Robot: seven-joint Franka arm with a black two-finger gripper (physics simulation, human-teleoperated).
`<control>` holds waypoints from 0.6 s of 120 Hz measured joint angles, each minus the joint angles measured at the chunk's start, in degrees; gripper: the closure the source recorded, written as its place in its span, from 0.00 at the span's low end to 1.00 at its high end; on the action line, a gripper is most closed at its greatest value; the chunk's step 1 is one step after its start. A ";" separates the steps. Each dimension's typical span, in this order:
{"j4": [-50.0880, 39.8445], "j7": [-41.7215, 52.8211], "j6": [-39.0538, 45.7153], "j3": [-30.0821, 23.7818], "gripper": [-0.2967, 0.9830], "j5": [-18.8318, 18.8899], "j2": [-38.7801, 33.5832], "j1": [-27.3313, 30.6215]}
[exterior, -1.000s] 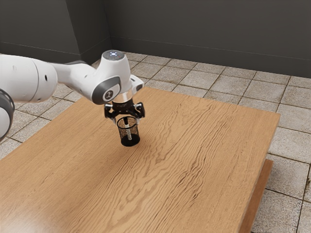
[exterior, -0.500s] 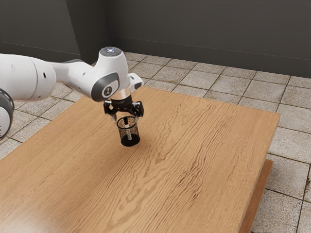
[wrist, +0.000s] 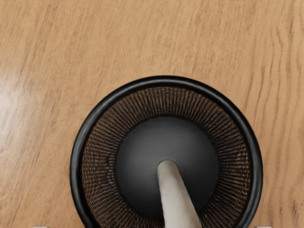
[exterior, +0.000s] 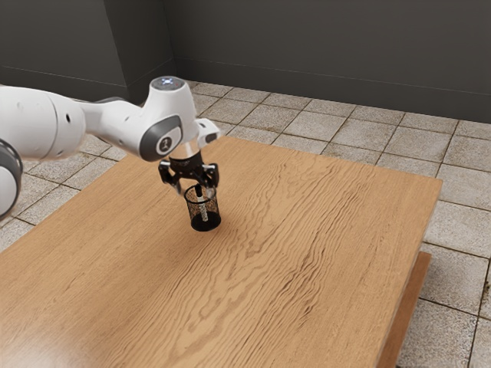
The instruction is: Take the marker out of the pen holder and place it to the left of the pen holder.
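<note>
Black rim (wrist: 166, 81) beneath it, the gripper (exterior: 192, 188) has its fingers spread (gripping nothing, I judge), and an off-centre descent could catch the pen holder (exterior: 205, 225), toppling it with the marker (wrist: 178, 202) inside.

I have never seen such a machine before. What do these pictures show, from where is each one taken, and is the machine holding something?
The machine is one robot arm, white with dark parts. Its black end effector is the part made for grasping. The exterior view looks down from the arm's side, at the arm and the wooden table. The wrist view is from a camera on the arm's hand, looking down into a round black pen holder.

The pen holder stands on the table. Its wall is mesh, and one marker with a whitish body stands inside. The end effector is just above it, with its two fingers apart, so nothing is held.
</note>
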 joint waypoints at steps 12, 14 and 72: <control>0.00 1.15 -0.01 -0.15 0.34 -0.64 -0.17 0.71; 0.00 1.47 -0.04 -0.16 0.34 -0.97 -0.19 0.75; 1.65 10.97 -4.17 -1.73 0.33 -5.37 0.02 0.67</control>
